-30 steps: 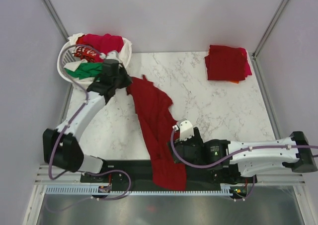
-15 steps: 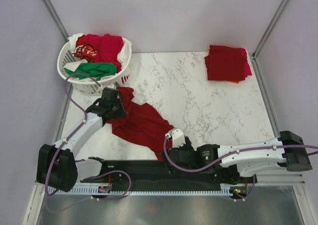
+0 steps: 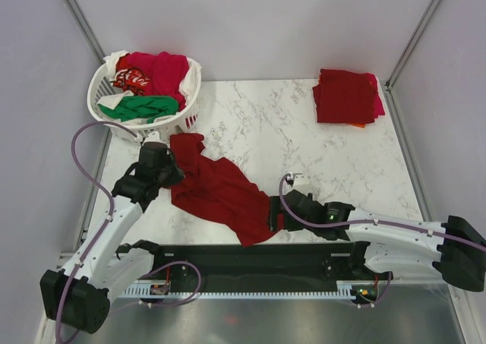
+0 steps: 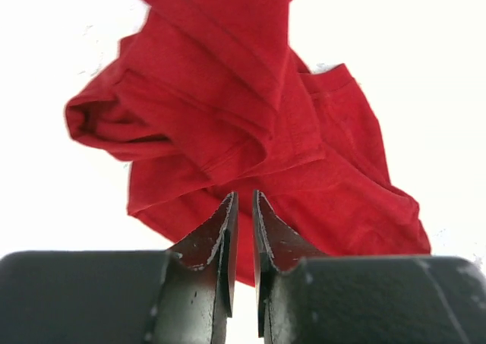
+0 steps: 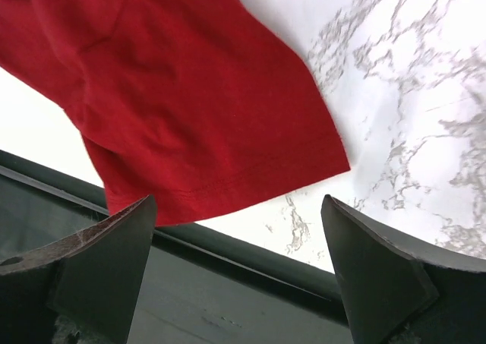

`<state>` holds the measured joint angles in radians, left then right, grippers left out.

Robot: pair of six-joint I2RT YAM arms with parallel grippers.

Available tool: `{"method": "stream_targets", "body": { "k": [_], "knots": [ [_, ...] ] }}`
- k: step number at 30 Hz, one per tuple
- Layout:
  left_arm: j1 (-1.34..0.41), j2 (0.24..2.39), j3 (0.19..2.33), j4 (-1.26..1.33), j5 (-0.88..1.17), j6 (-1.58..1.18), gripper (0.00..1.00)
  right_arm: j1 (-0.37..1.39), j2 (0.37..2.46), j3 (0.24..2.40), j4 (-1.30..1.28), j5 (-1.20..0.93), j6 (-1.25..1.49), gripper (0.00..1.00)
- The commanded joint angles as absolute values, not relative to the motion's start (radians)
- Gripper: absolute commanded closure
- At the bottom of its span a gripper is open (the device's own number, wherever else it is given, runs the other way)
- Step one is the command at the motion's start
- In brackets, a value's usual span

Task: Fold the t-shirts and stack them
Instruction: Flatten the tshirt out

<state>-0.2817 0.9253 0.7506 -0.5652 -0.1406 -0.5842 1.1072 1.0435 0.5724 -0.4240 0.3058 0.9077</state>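
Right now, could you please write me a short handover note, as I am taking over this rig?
Left gripper: nearly shut, empty, hovering above the dark red shirt.
Right gripper: open beside the shirt's near hem, holding nothing.
The shirt lies crumpled on the table, unfolded.
Done: folded stack at the far right corner.
Left: fold and stack this shirt, then the shirts in the basket.

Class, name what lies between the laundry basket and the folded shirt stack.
Bare marble tabletop only, between basket and stack; the top external view shows it.
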Motion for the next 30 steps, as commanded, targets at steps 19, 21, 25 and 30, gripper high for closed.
{"method": "stream_targets", "body": {
  "k": [19, 21, 25, 30],
  "knots": [
    [-0.586, 1.308, 0.894, -0.454, -0.236, -0.526, 0.51, 0.950, 1.115, 0.465, -0.218, 0.112, 0.819, 0.02],
    [-0.594, 1.368, 0.902, -0.449, -0.273, -0.520, 0.51, 0.937, 1.106, 0.451, -0.218, 0.103, 0.808, 0.02],
    [-0.610, 1.445, 0.939, -0.446, -0.357, -0.505, 0.47, 0.920, 1.092, 0.431, -0.218, 0.086, 0.790, 0.02],
    [-0.620, 1.463, 0.957, -0.446, -0.455, -0.486, 0.45, 0.908, 1.089, 0.408, -0.206, 0.075, 0.779, 0.02]
  ]
}}
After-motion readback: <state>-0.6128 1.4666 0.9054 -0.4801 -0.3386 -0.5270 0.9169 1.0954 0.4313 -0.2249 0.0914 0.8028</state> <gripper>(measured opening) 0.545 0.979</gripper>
